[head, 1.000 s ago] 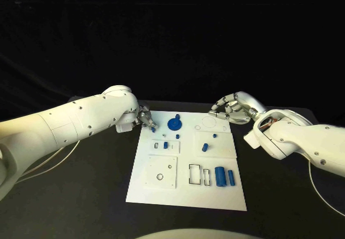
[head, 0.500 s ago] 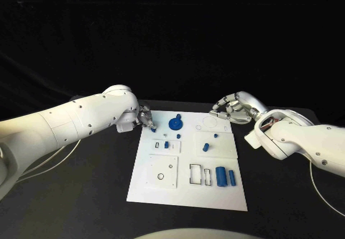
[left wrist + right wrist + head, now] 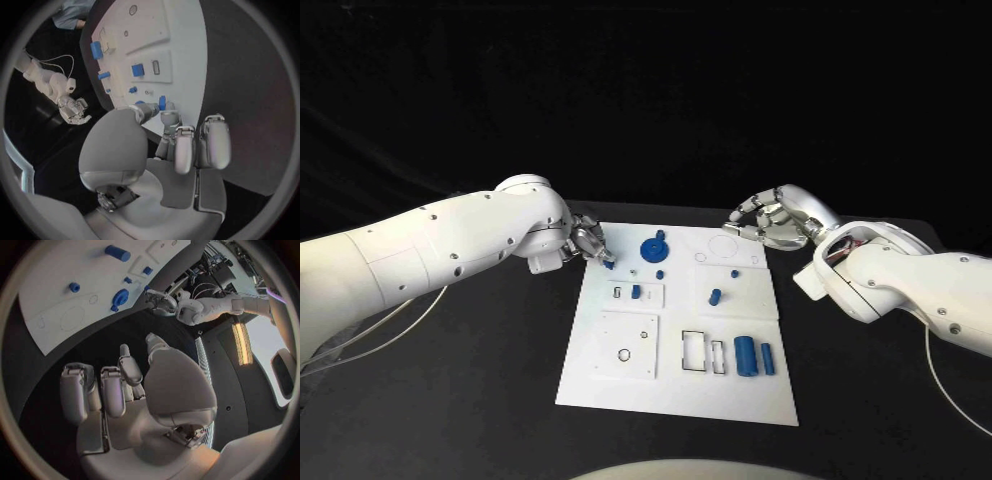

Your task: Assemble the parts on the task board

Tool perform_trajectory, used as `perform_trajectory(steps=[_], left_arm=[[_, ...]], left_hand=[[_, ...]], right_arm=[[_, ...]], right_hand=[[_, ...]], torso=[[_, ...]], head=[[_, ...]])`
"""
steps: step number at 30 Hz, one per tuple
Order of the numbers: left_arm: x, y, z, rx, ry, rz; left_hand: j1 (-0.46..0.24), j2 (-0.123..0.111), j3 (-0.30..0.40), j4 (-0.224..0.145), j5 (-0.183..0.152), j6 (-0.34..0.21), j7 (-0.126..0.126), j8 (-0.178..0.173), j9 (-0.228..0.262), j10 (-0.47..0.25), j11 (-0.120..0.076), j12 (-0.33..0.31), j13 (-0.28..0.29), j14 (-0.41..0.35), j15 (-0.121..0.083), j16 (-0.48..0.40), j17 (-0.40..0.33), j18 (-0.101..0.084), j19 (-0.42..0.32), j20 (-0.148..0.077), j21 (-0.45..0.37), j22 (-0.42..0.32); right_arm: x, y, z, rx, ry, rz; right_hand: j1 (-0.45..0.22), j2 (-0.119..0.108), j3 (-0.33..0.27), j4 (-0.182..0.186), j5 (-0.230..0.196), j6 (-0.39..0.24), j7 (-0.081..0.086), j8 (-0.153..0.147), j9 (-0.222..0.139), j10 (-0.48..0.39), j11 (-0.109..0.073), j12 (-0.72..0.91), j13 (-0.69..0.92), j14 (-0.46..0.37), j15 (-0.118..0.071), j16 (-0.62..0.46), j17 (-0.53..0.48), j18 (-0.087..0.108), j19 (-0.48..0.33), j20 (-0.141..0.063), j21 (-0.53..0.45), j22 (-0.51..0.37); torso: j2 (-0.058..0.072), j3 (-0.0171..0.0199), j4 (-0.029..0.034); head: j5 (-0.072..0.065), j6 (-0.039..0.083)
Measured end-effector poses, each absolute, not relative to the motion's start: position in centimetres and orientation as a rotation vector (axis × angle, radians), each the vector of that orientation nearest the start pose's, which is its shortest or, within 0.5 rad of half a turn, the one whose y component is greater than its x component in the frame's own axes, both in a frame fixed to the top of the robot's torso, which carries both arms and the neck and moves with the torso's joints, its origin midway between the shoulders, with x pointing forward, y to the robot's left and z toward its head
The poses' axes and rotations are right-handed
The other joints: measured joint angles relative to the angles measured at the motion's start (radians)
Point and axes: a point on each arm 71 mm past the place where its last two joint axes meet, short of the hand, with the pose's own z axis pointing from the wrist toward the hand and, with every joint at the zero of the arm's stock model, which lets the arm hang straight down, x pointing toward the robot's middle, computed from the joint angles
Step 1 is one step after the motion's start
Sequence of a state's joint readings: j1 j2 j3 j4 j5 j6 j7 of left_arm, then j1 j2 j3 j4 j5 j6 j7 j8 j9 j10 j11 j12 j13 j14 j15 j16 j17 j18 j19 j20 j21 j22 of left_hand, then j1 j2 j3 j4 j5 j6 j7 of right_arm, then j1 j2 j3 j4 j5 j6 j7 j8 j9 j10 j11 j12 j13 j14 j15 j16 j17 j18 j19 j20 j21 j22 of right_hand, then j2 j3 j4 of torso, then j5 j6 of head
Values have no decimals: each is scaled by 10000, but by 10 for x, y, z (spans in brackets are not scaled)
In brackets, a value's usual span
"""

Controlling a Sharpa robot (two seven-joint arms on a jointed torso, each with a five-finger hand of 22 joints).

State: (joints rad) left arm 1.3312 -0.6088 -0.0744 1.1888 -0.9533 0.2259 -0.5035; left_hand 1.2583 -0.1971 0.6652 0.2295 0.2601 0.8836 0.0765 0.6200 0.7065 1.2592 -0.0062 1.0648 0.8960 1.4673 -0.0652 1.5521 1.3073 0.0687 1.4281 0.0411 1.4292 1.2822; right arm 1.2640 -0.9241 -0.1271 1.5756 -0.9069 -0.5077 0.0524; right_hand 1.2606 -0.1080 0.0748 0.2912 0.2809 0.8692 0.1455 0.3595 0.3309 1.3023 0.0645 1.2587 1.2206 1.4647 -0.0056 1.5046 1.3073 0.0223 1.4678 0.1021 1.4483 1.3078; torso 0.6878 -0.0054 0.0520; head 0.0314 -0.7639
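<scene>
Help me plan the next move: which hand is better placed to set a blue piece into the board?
Left. The left hand already pinches a small blue piece at the white board's far left corner. The right hand hangs curled beyond the far right corner, holding nothing.

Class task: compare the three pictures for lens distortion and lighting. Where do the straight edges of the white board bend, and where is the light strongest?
Head view: the task board keeps straight edges and looks bright against black surroundings. Left wrist view: the board's edges bow in the fisheye circle behind the left robot hand. Right wrist view: the edges curve too, beyond the right robot hand, and a bright warm strip glows in the room.
</scene>
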Motion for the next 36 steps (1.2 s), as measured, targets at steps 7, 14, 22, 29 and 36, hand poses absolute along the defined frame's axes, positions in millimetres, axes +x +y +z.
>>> perform_trajectory(steps=[7, 14, 22, 29, 36], left_arm=[[529, 195, -187, -3061, 23072, -4768], [513, 189, -190, -3163, 22701, -5259], [502, 181, -199, -2669, 22391, -5187], [498, 176, -208, -2114, 22309, -4856], [497, 175, -210, -1744, 22253, -4616]], left_hand=[[-257, -256, 197, -107, 651, 159, -87, 90, 6, 244, -46, 244, 270, 14, 14, 0, 0, 1, 96, -23, 47, 148], [-328, -326, 197, -107, 958, 214, -109, 102, 9, 353, -84, 353, 422, -43, -42, 0, 0, 1, 154, -81, 132, 254], [-414, -412, 197, -107, 1156, 301, -121, 103, 13, 440, -97, 417, 511, -43, -42, 0, -1, 1, 160, -87, 132, 258], [-415, -413, 197, -107, 1156, 301, -120, 102, 19, 439, -96, 417, 522, -5, -80, 0, 0, 1, 159, -87, 132, 257], [-442, -438, 197, -107, 1188, 303, -120, 101, 25, 442, -99, 466, 540, -4, -80, 0, 0, 1, 159, -87, 132, 256]], right_arm=[[478, -236, -173, 3474, 15859, 8947], [478, -237, -174, 3499, 15872, 8933], [477, -237, -176, 3520, 15909, 8937], [477, -237, -177, 3527, 15920, 8945], [477, -237, -177, 3531, 15922, 8947]], right_hand=[[0, 0, 0, 0, 0, 0, 0, 0, 0, 0, 0, 0, 0, 0, 0, -39, 0, 0, 0, 0, 0, -1], [0, 0, 0, 0, 0, 0, 0, 0, 0, 0, 0, 0, 0, 0, 0, -39, 0, 0, 0, 0, 0, -2], [0, 0, 1, 0, 0, 0, 0, 0, 0, 0, 0, 0, 0, 0, 0, -39, 0, 0, 0, 0, 0, -3], [0, 0, 1, -1, 0, 0, 0, 0, 0, 0, 0, 0, 0, 0, 0, -39, 0, 0, 0, 0, 0, -4], [0, 0, 1, -1, 0, 0, 0, 0, 0, 0, 0, 0, 0, 0, 0, -39, 0, 0, 0, 0, 0, -4]], torso=[[0, -5, 2], [8, -25, 17], [13, -35, 8], [34, -33, -12], [38, -23, -15]], head=[[3, 16], [47, 1], [101, -22], [126, -37], [131, -64]])
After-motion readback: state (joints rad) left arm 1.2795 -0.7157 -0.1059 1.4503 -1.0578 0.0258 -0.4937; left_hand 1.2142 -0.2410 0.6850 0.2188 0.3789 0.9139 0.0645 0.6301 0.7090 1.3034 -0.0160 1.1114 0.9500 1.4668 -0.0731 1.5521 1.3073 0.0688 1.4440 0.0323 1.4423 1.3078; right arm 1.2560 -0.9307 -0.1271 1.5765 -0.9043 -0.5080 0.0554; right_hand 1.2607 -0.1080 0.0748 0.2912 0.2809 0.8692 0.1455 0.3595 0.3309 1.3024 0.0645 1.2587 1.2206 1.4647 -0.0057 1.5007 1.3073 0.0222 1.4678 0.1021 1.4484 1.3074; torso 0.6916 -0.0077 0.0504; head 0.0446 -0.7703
